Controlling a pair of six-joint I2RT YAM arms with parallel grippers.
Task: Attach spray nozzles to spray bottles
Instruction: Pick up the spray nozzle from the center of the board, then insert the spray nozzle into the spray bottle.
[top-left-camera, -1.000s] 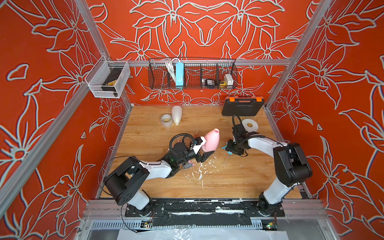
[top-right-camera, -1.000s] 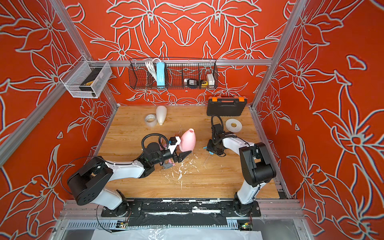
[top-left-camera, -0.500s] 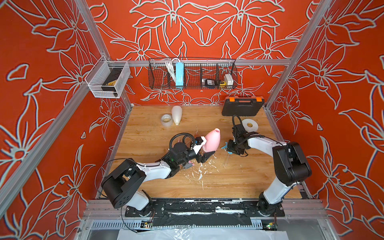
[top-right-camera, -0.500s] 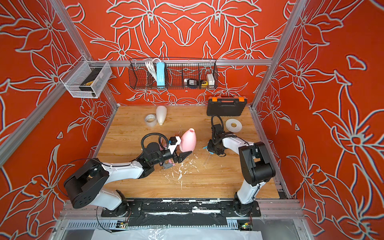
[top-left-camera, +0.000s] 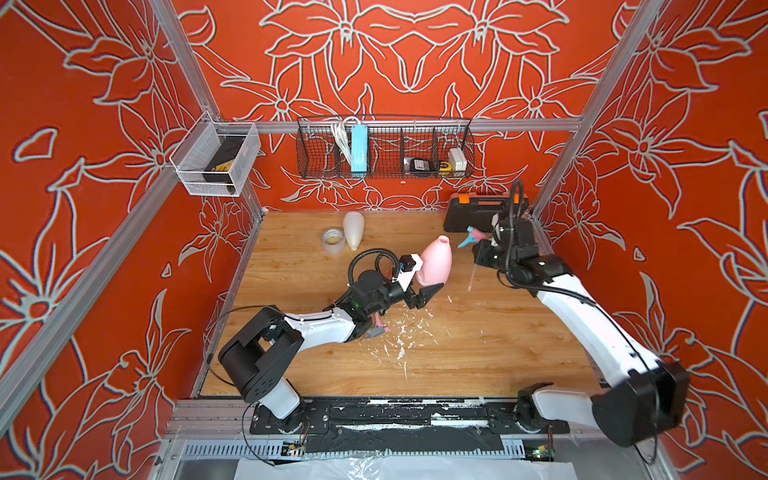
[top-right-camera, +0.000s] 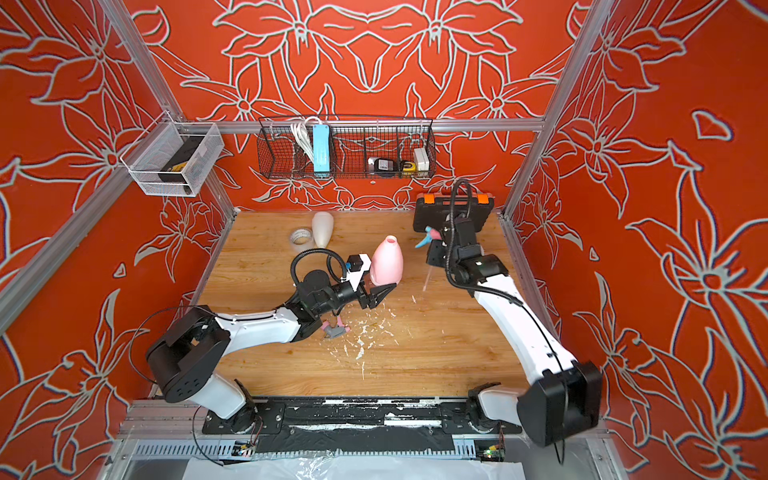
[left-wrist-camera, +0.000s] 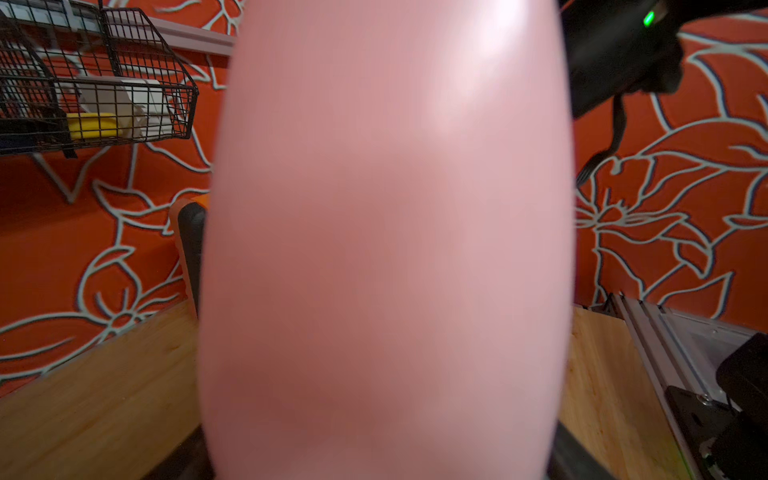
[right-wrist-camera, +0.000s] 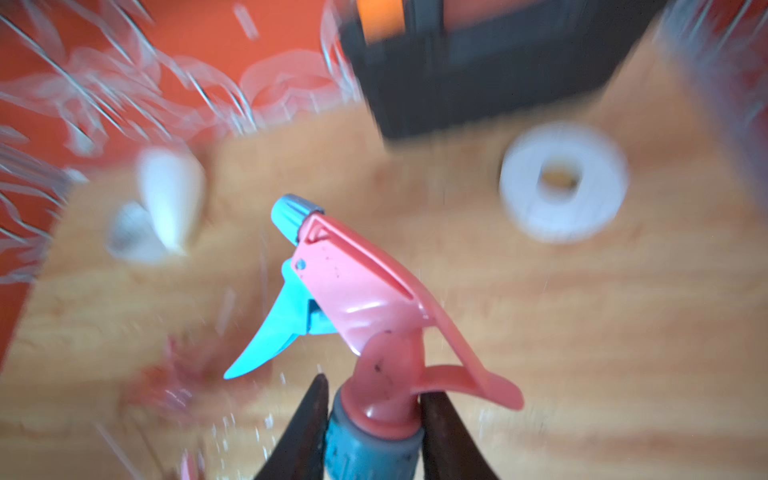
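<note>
Left arm: the left gripper is clamped low on the body of the pink bottle. The bottle's bare, open neck points up and leans a little toward the back wall. From my left wrist view the bottle fills the middle of the picture. Only a dark sliver of finger shows at each side of its base. I can't tell whether the base touches the table.

Right arm: the right gripper is closed on the blue-grey collar of the pink-and-blue spray nozzle, one finger on each side. The background behind it is blurred. In both top views the nozzle is in the air on the robot's right of the bottle's neck. It is near the neck but clear of it, with its blue tip turned toward the bottle. The thin clear dip tube hangs down from the gripper toward the wood.

Elsewhere on the table:
- The cream-white bottle lies near the back wall, just beside a tape roll.
- The pink-and-grey spray nozzle lies partly tucked under the left forearm.
- White flecks are scattered beside that nozzle.
- A black and orange tool case sits at the back right.
- A white tape roll lies near the case.
</note>
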